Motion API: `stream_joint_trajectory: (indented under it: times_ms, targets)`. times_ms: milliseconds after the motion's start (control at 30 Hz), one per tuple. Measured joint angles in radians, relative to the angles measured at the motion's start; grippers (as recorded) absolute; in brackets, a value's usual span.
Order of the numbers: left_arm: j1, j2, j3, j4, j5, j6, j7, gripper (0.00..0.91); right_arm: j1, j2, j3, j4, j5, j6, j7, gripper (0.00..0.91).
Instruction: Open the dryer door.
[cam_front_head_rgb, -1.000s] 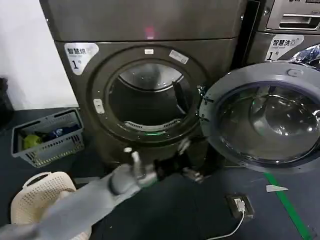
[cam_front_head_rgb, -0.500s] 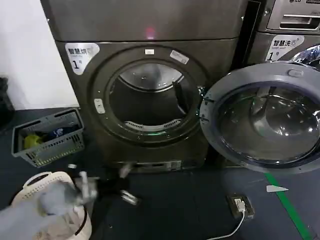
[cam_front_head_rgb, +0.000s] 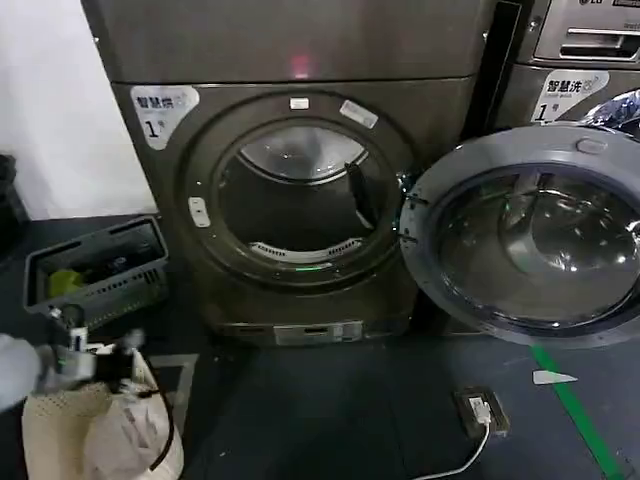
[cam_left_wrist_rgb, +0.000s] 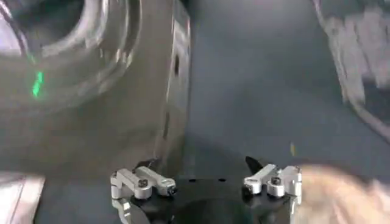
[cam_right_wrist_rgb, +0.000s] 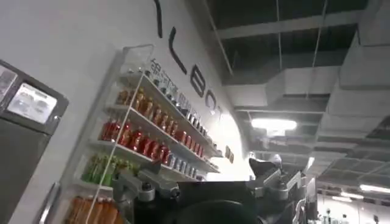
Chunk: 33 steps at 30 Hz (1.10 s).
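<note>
I see the dryer door (cam_front_head_rgb: 530, 235) swung fully open to the right of the dryer (cam_front_head_rgb: 290, 170). My left hand (cam_front_head_rgb: 105, 365) sits low by a basket (cam_front_head_rgb: 60, 425), fingers spread wide and empty.

The dryer door (cam_front_head_rgb: 528, 235) is cut off at the right edge beside the dryer (cam_front_head_rgb: 300, 170). The left gripper (cam_front_head_rgb: 95, 362) is blurred.
</note>
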Motion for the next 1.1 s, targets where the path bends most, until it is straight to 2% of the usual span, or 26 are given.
stream_joint_trajectory:
  times_ms: [133,467,1100]
  targets:
    - [0.015,0.025,-0.004,0.011,0.048,0.002,0.012,0.907,-0.004,-0.002,0.001,-0.006,0.003,-0.001,-0.003,0.907]
    - [0.038,0.059,0.031,0.069,0.187,-0.077,0.022,0.907,-0.023,0.011,0.016,0.013,0.006,0.0,-0.015,0.907]
    - [0.015,0.051,0.055,0.152,0.301,-0.102,0.044,0.907,-0.04,0.032,0.027,0.042,0.008,-0.002,-0.013,0.907]
